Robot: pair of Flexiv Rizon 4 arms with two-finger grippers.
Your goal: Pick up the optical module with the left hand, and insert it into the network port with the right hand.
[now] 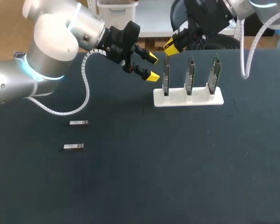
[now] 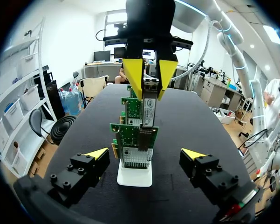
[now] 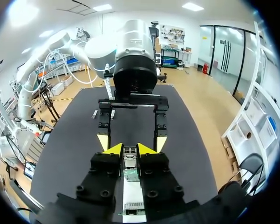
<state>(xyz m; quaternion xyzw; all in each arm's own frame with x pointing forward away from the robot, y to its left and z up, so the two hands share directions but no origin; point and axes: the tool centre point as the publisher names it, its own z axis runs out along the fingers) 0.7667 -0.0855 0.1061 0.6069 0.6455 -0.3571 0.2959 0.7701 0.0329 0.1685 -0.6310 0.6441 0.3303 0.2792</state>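
Where right claw pinches, module is boxy metal.

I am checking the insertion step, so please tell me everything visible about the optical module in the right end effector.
The optical module is a slim, silvery, metal-looking bar with a label on its face. It stands upright, clamped near its top between the yellow tips of the right end effector. Its lower end reaches the nearest network card in the white stand; how deep it sits cannot be told. The open left end effector does not touch it.
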